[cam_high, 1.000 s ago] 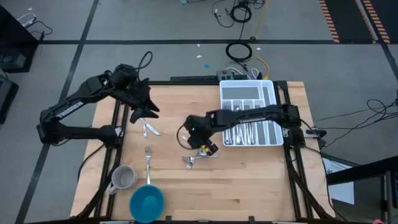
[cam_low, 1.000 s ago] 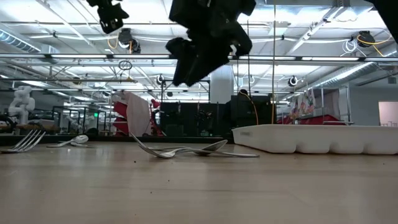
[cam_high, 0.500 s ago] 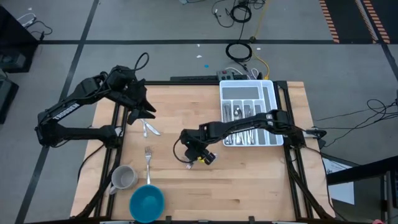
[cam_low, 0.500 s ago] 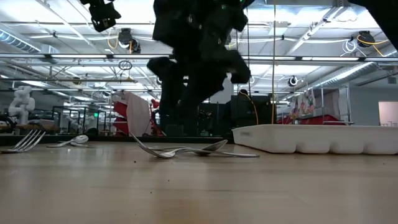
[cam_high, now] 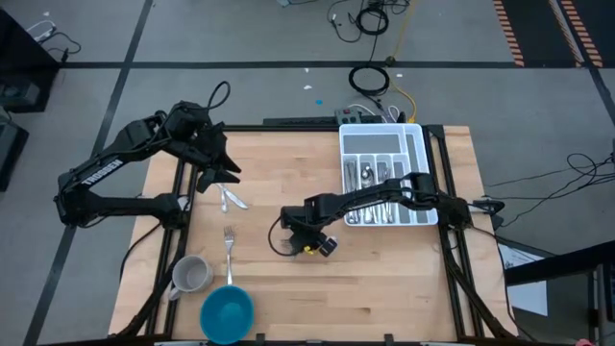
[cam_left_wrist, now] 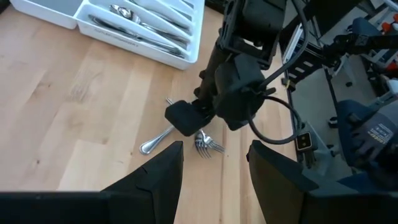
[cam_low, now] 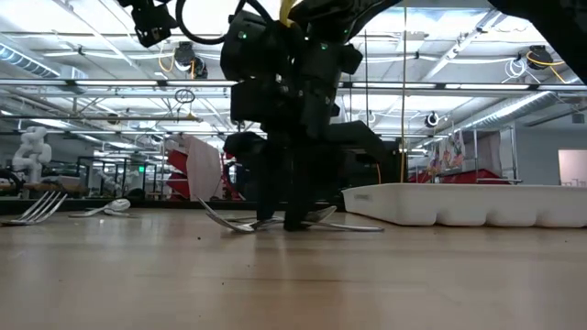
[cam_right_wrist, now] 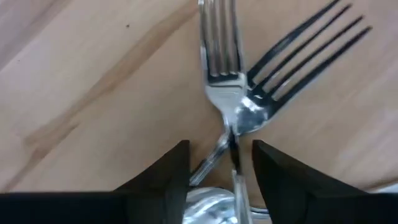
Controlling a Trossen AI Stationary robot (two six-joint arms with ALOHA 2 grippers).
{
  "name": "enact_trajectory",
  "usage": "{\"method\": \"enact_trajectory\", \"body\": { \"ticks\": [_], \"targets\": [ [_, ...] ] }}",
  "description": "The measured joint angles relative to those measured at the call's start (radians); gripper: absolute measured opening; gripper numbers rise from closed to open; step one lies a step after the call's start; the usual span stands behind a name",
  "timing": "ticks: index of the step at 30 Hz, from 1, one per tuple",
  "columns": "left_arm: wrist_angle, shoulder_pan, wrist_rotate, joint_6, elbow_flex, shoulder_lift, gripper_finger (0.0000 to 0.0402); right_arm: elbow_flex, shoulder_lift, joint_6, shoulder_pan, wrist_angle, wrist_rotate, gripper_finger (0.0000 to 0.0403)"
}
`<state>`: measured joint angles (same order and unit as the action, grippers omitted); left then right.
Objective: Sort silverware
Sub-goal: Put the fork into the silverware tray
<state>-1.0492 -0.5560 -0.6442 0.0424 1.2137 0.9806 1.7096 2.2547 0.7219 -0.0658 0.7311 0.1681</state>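
While the left gripper (cam_high: 229, 173) hangs spread wide over the desk's (cam_high: 384, 279) far-left part, gripping nothing, the right gripper (cam_high: 306, 240) is down at the desk's middle, over a small pile of silverware. Right wrist view: two crossed forks (cam_right_wrist: 231, 74) lie on the wood, necks overlapping, with the two dark fingers (cam_right_wrist: 165, 171) standing apart on either side of the handles. The fingers straddle the handles but are not clamped on them; a gap shows on both sides. Low view: fingertips reach the desk surface right at the pile (cam_low: 275, 220), where a fork and a spoon bowl stick out on both sides. Left wrist view: fork tines (cam_left_wrist: 208, 144) and a spoon (cam_left_wrist: 155, 139) peek out from under the right gripper.

More silverware:
- a spoon pair (cam_high: 231, 199) lies near the left edge, just below the left gripper
- a single fork (cam_high: 229, 242) lies nearer the front-left, pointing toward the blue bowl (cam_high: 227, 312)
- sorted pieces (cam_high: 380, 187) lie in the compartments of the white organiser tray (cam_high: 420, 173) at the far-right corner; which compartment holds which type, cannot tell

A grey metal mug (cam_high: 190, 275) sits at the front-left, just beside the bowl. The right arm stretches from the right edge across the tray's front edge to the middle.
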Motion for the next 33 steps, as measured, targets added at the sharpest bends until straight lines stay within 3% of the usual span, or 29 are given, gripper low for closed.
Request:
{"method": "enact_trajectory", "body": {
  "ticks": [8, 10, 20, 29, 33],
  "targets": [
    [0.000, 0.000, 0.006, 0.020, 0.000, 0.000, 0.0185, 0.000, -0.003, -0.001, 0.000, 0.017, -0.007, 0.0023],
    [0.000, 0.000, 0.013, 0.020, 0.000, 0.000, 0.0185, 0.000, -0.003, -0.002, 0.001, 0.021, -0.016, 0.0010],
    [0.000, 0.000, 0.033, 0.026, 0.000, 0.000, 0.0185, 0.010, -0.007, -0.107, 0.001, 0.039, -0.019, 0.0025],
    [0.001, 0.000, 0.036, 0.044, 0.000, 0.000, 0.0185, 0.033, -0.007, -0.134, 0.001, 0.052, -0.012, 0.0121],
    [0.001, 0.000, 0.055, 0.045, 0.000, 0.000, 0.0185, 0.033, -0.007, -0.135, 0.002, 0.053, -0.014, 0.0145]
  ]
}}
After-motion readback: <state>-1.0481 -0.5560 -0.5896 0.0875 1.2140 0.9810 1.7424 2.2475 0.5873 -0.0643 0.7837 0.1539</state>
